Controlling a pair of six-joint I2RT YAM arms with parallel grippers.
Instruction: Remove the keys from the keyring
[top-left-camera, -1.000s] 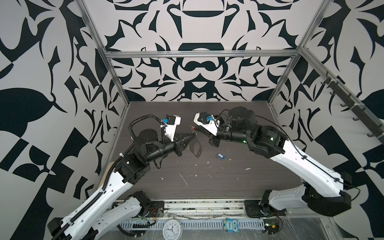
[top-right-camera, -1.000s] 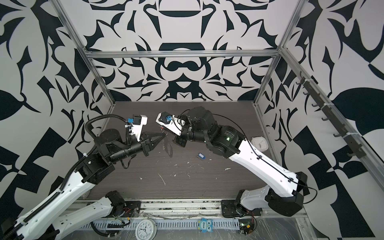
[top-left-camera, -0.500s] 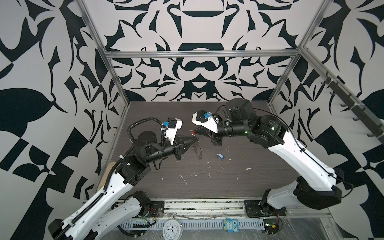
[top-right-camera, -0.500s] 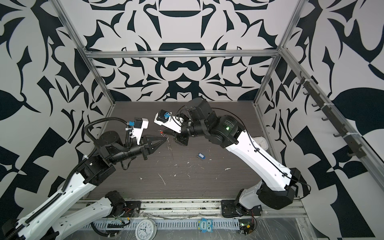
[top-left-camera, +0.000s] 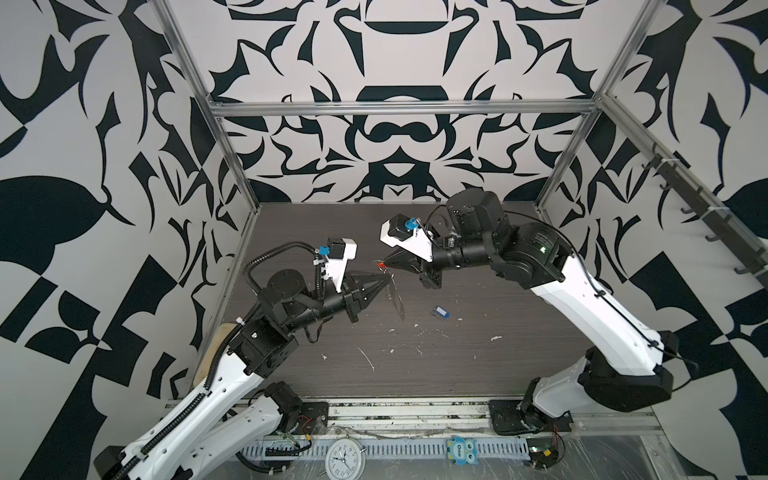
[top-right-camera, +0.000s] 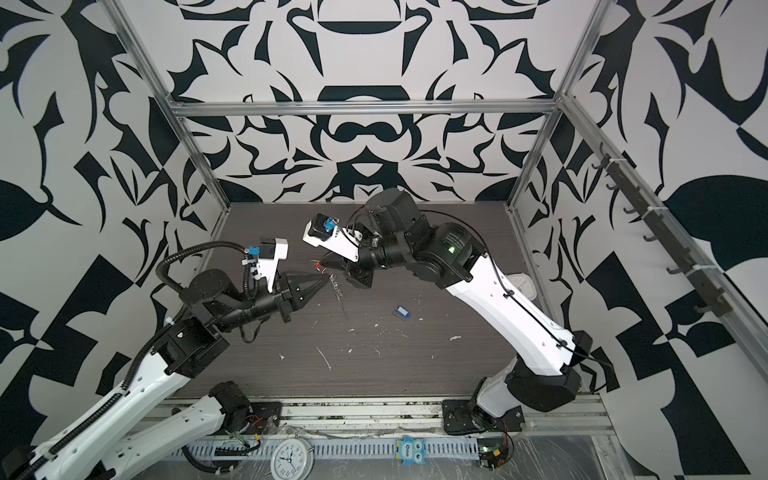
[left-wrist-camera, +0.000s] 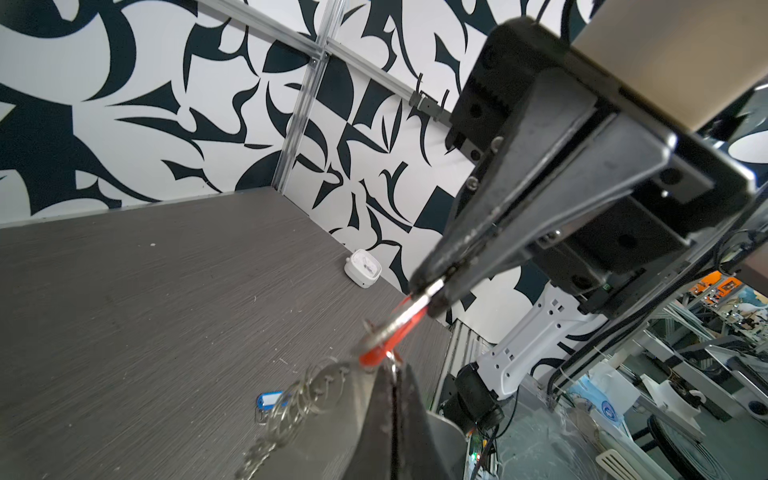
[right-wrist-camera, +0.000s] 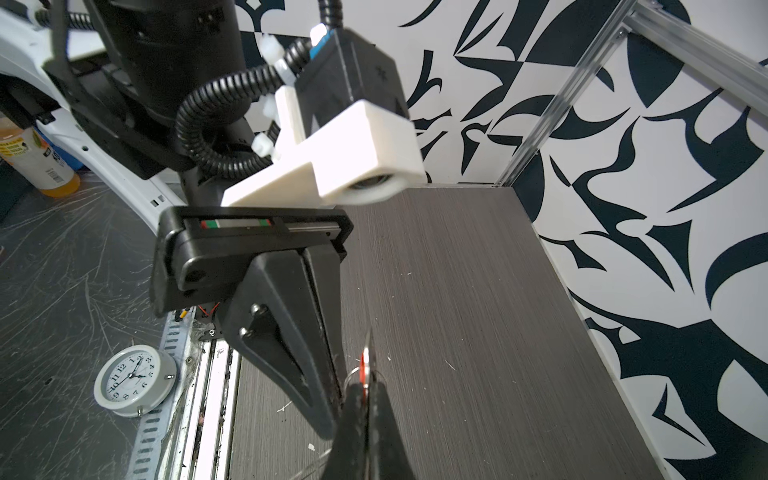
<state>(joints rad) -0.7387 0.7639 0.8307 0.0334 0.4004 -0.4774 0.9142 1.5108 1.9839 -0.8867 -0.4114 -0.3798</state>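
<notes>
Right end effector (top-left-camera: 388, 262) grips red key (left-wrist-camera: 384, 347); left (top-left-camera: 388, 280) grips keyring (left-wrist-camera: 309, 392).

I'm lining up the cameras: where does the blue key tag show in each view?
In both top views: blue key tag lying alone on the table, just right of centre.
Left wrist: on the table, behind the hanging keyring.
Right wrist: not in it.
Shared landmark: the red key tag, in all four.

A small red oblong plastic key tag (top-left-camera: 379, 264) is held in mid-air above the middle of the dark table (top-left-camera: 457, 374). A short chain of silvery metal rings (left-wrist-camera: 307, 395) dangles from it. A blue plastic key tag (top-left-camera: 441, 311) lies flat, apart to the right.
</notes>
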